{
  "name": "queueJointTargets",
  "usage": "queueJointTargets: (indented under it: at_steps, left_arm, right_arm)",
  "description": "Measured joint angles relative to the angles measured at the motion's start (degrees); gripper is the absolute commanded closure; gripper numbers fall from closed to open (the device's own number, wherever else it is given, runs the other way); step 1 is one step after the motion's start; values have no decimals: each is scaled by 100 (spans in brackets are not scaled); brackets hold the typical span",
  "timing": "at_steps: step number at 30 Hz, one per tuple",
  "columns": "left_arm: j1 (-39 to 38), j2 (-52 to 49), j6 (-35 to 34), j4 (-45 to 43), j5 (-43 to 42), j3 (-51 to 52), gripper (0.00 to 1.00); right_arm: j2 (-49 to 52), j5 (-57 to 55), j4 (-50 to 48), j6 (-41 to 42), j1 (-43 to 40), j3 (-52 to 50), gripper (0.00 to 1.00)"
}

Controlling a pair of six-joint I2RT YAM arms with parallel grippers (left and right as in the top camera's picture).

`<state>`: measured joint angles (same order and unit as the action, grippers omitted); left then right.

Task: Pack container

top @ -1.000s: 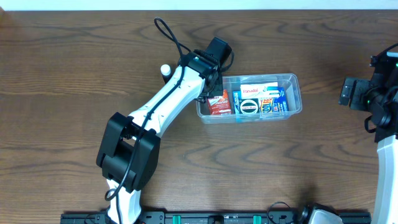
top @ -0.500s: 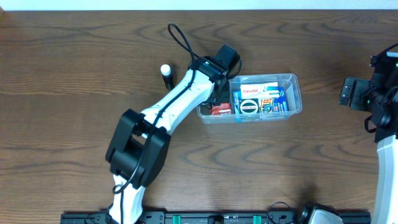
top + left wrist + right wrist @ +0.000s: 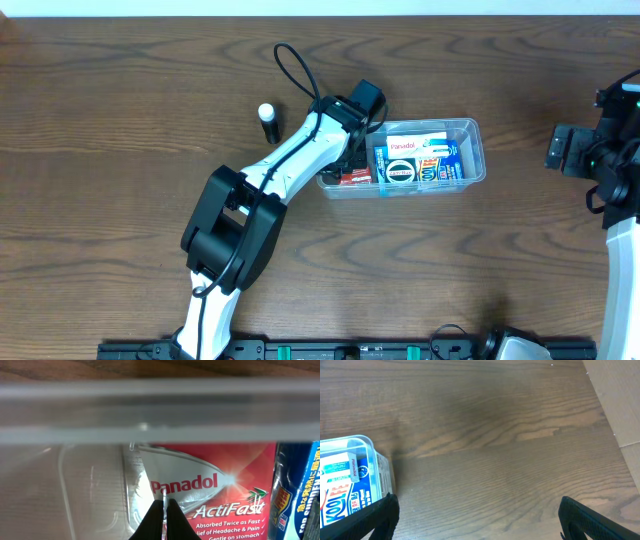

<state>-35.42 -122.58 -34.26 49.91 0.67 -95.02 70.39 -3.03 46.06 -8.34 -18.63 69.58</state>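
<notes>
In the last second the left arm (image 3: 300, 160) has come down, clear of the tube (image 3: 266, 116) and over the container (image 3: 481, 158)'s left end, mid-tabletop (image 3: 120, 200); left jaws pinched shut above the Panadol box (image 3: 215, 490); right jaws gape idle; that box looks delivered.

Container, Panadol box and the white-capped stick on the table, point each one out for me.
container (image 3: 478, 150): overhead view, right end wall.
Panadol box (image 3: 210, 495): left wrist view, red printed face.
white-capped stick (image 3: 266, 111): overhead view, white cap.
</notes>
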Motion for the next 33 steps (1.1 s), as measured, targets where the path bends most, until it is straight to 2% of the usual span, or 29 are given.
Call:
queueJointTargets:
  at_steps: [10, 33]
  left_arm:
    - [7, -2, -7, 595, 490, -378, 95]
    - [4, -74, -24, 553, 621, -424, 94]
  right_arm:
    - [2, 0, 0, 0, 0, 0, 1]
    - [2, 0, 0, 0, 0, 0, 1]
